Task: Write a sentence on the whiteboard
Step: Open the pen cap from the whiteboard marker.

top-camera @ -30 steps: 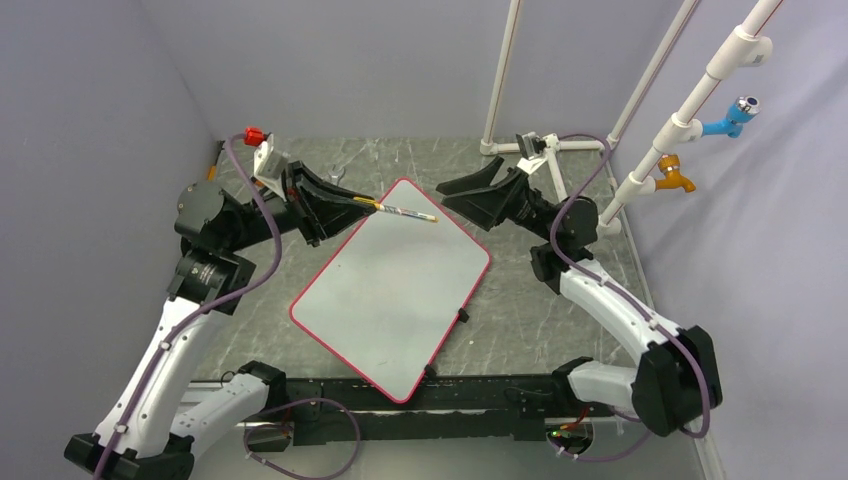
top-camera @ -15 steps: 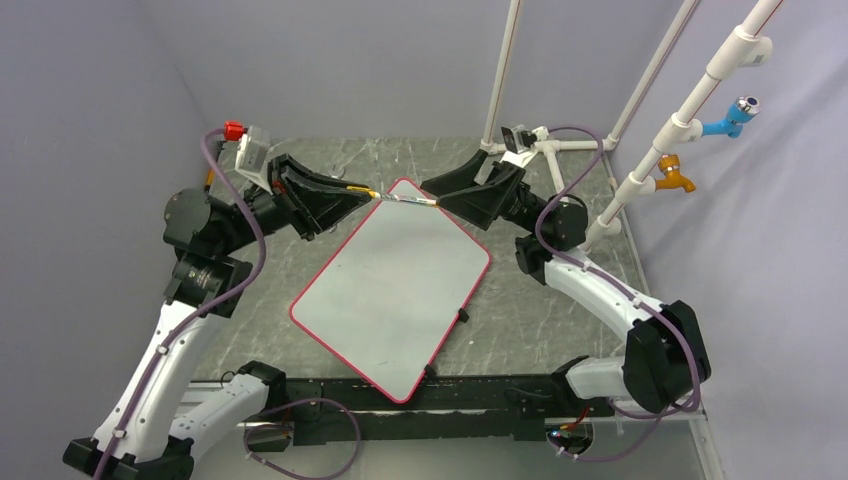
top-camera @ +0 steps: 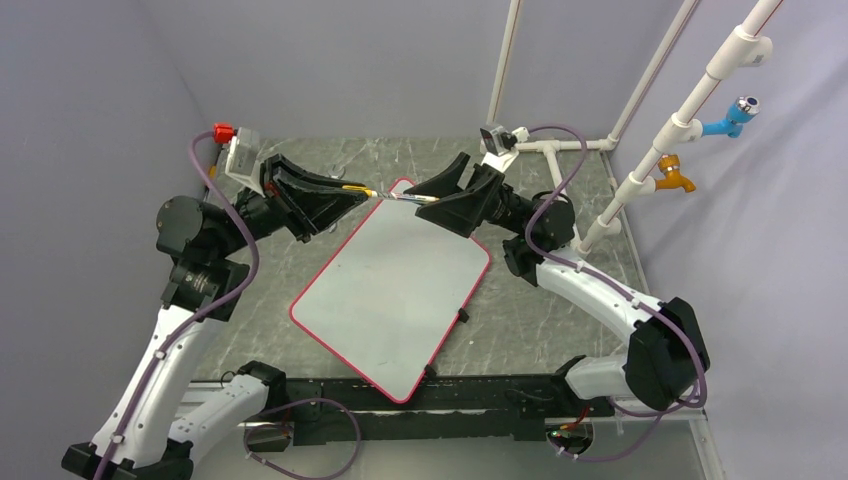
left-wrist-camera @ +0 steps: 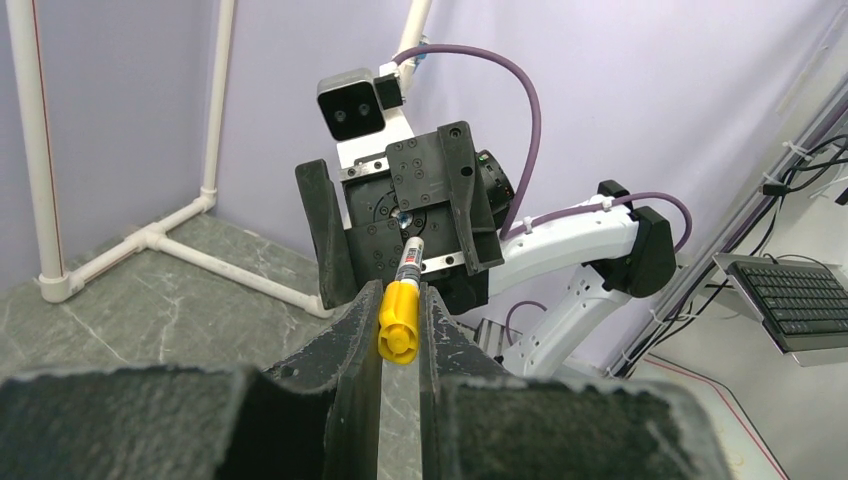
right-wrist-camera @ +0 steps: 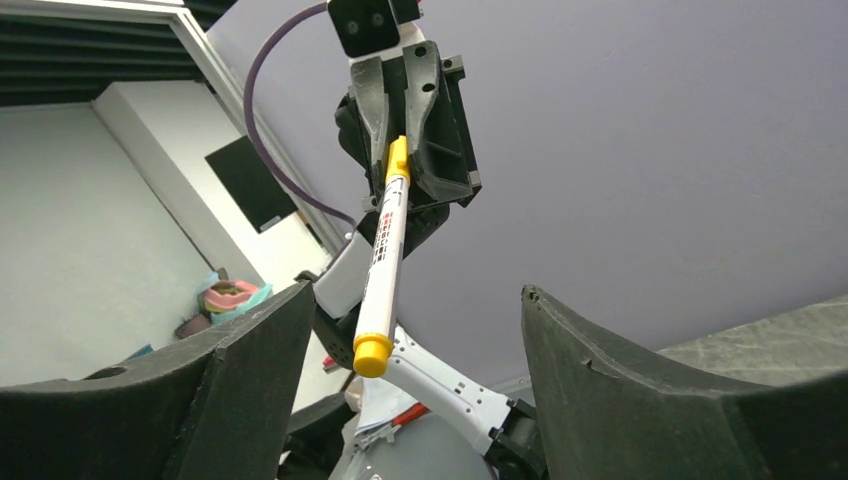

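Note:
The whiteboard [top-camera: 390, 290], white with a red rim, lies tilted on the grey table, and its face looks plain; the sentence is not in view. A white marker [top-camera: 397, 197] with yellow ends hangs level above the board's far corner. My left gripper [top-camera: 366, 193] is shut on one yellow end of the marker [left-wrist-camera: 398, 322]. From the opposite side my right gripper [top-camera: 418, 196] faces it. Its jaws stand wide apart around the marker's other yellow end [right-wrist-camera: 373, 352] without touching it. In the right wrist view the marker [right-wrist-camera: 384, 255] runs back to the left gripper [right-wrist-camera: 398, 150].
A white pipe frame [top-camera: 560, 145] stands at the back right, with a slanted pipe carrying a blue fitting [top-camera: 733, 116] and an orange one [top-camera: 676, 179]. Purple walls close the sides and back. A black rail [top-camera: 450, 398] runs along the near edge.
Both arms have come together above the board's far corner. The right gripper's open jaws have moved over the marker's free end and narrowed a little. The left grip holds.

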